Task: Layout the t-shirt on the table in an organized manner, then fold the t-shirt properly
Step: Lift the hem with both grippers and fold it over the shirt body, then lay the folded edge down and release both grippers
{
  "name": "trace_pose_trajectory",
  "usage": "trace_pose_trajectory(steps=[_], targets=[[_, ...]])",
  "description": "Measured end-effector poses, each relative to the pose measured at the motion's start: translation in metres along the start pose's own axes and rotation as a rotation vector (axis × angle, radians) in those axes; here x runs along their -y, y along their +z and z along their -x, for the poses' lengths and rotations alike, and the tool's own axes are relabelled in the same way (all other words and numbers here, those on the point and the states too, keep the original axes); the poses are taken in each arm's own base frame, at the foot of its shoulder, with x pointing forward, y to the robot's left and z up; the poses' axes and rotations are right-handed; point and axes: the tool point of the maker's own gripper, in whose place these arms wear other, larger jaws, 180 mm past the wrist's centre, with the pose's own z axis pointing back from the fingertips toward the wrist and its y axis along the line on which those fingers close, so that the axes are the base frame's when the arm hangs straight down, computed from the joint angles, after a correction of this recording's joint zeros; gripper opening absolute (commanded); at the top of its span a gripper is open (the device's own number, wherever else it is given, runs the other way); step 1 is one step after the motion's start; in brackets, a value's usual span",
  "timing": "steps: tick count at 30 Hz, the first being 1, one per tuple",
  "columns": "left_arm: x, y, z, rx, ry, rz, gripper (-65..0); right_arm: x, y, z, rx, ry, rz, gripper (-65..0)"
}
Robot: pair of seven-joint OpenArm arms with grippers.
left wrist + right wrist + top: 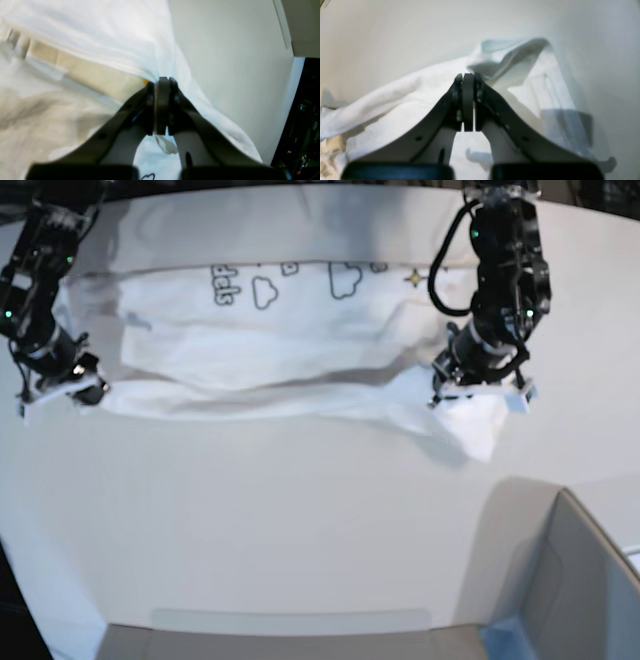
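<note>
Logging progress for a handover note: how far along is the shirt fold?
Done: the t-shirt lies spread across the table, its near part lifted into a long fold. In hand: the left claw and right claw are both shut on cloth. Left: smoothing that fold and the remaining folds.

White t-shirt [250, 350] with black-outlined clouds, yellow star, on white table [300, 520].

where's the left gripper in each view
Left wrist: left gripper at centre, shut on the t-shirt.
Right wrist: not in it.
Base: on the right, pinching the shirt's edge above the table.
Shared landmark: the white t-shirt, seen in all three.
</note>
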Motion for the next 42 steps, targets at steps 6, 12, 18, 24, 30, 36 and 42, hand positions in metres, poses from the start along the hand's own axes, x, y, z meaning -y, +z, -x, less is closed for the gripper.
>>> trace_pose_trajectory(steps=[6,12,18,24,30,36,42], targets=[[-0.008,0.003,0.027,-0.097,0.059,0.018,-65.0,0.002,0.006,0.016,-0.028,0.01,0.003,-65.0],[-0.022,0.007,0.05,-0.177,0.195,-0.028,-65.0,0.014,0.018,0.031,-0.054,-0.055,-0.018,-65.0],[-0.022,0.008,0.053,-0.197,0.204,-0.021,-65.0,0.03,0.032,0.024,-0.053,-0.042,0.002,-65.0],[0.005,0.011,0.01,-0.16,0.131,0.076,-65.0,0.029,0.031,0.028,-0.059,-0.046,-0.001,-65.0],[0.051,0.027,-0.021,-0.195,0.073,0.248,-65.0,0.026,0.03,0.03,-0.063,-0.05,-0.009,-65.0],[0.05,0.031,0.022,-0.351,0.153,0.28,-65.0,0.028,0.03,0.031,-0.066,-0.05,-0.005,-65.0],[0.023,0.033,0.062,-0.447,0.225,0.217,-65.0,0.028,0.03,0.032,-0.069,-0.051,-0.004,-65.0]])
